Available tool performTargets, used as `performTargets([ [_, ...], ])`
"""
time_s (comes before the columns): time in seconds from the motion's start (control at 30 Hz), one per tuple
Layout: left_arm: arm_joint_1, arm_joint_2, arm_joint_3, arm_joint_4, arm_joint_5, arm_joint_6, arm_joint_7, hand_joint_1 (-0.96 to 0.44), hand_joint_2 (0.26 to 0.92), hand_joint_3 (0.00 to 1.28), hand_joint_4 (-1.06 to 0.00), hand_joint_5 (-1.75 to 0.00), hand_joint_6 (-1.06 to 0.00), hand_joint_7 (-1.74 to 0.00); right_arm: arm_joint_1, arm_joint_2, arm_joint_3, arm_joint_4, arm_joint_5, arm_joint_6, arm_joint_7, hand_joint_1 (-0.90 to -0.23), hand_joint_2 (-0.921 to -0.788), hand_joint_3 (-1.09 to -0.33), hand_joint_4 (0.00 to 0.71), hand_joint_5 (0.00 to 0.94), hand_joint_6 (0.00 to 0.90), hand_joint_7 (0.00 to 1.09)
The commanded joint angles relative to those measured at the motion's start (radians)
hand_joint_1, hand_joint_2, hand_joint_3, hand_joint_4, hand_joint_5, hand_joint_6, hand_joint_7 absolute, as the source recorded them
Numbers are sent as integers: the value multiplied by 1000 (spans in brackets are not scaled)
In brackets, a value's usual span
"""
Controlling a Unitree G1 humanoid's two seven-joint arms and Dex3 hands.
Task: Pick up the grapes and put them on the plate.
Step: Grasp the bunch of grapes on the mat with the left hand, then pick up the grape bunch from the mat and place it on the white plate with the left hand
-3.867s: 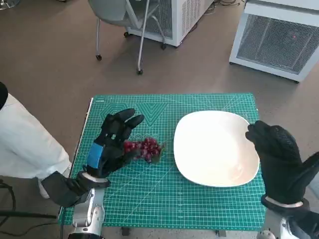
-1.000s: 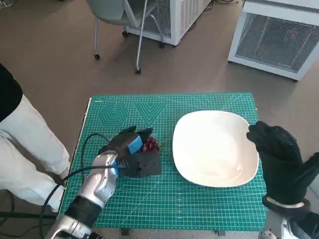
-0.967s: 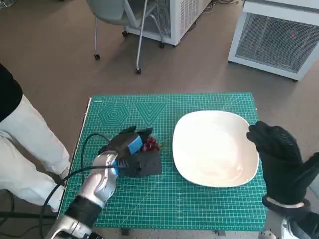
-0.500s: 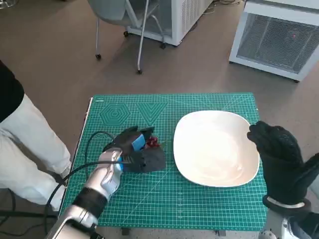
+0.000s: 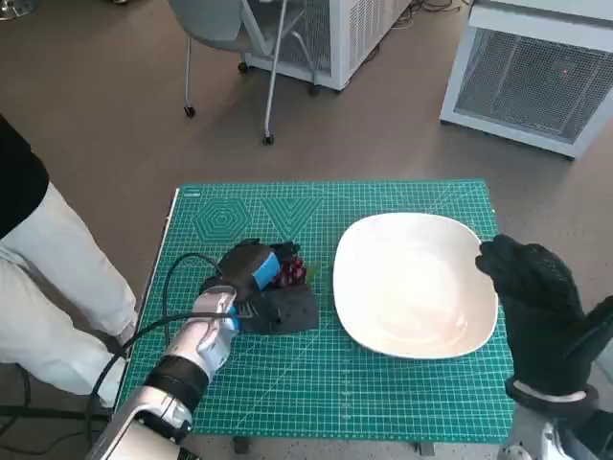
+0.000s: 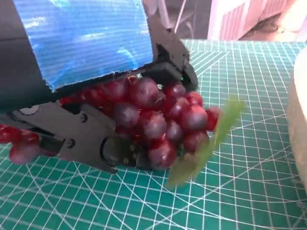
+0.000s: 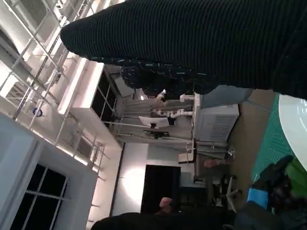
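Observation:
A bunch of dark red grapes [image 5: 291,273] [image 6: 160,120] with a green leaf lies in my left hand [image 5: 259,289] [image 6: 91,100], whose black fingers wrap round it just above the green cutting mat [image 5: 316,393]. The hand hovers left of the white plate [image 5: 414,285], a short gap away. A few grapes stick out on the far side of the hand in the left wrist view. My right hand [image 5: 538,316], gloved in black, stays at the plate's right rim with fingers curled and nothing in it.
A person in white trousers [image 5: 48,287] stands at the table's left edge. A chair [image 5: 239,38] and white cabinets [image 5: 536,67] stand on the floor beyond the mat. A cable loops along my left forearm [image 5: 172,297].
My left hand turned over the grapes, closed round them, and has moved down and toward the plate. The right hand has stayed in place.

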Motion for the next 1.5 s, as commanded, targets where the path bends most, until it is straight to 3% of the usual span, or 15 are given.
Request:
performTargets([
  [0.03, 24, 14, -21, 8, 11, -8, 1, 17, 879, 154, -625, -1353, -702, -941, 19, 1, -1, 6, -7, 13, -9, -380, -921, -537, 425, 580, 228, 897],
  [0.53, 59, 49, -10, -108, 3, 25, -26, 6, 899, 142, -523, -1521, -767, -832, 13, 2, 0, 12, -4, 16, -5, -380, -921, -538, 423, 583, 226, 901],
  [0.73, 68, 55, -3, -141, 0, 41, -38, 6, 864, 222, -505, -1546, -752, -858, 10, 3, 1, 12, -3, 17, -6, -380, -921, -538, 423, 585, 226, 902],
  [0.9, 70, 56, 0, -148, -3, 45, -42, 4, 859, 233, -562, -1359, -648, -1118, 8, 4, 2, 12, -3, 17, -5, -380, -921, -538, 423, 585, 226, 902],
  [1.07, 71, 58, 1, -153, -4, 46, -44, 6, 855, 241, -534, -1473, -699, -969, 7, 3, 2, 16, -4, 12, -3, -382, -921, -537, 422, 587, 226, 903],
  [1.23, 73, 62, 5, -168, -7, 49, -49, 3, 859, 231, -578, -1317, -626, -1171, 5, 2, 1, 18, -2, 11, -1, -383, -921, -537, 422, 588, 225, 904],
  [1.5, 115, 97, 20, -346, 7, 103, -81, 3, 860, 231, -588, -1274, -602, -1233, 3, 0, -2, 22, 6, 15, 2, -383, -921, -536, 422, 589, 229, 907],
])
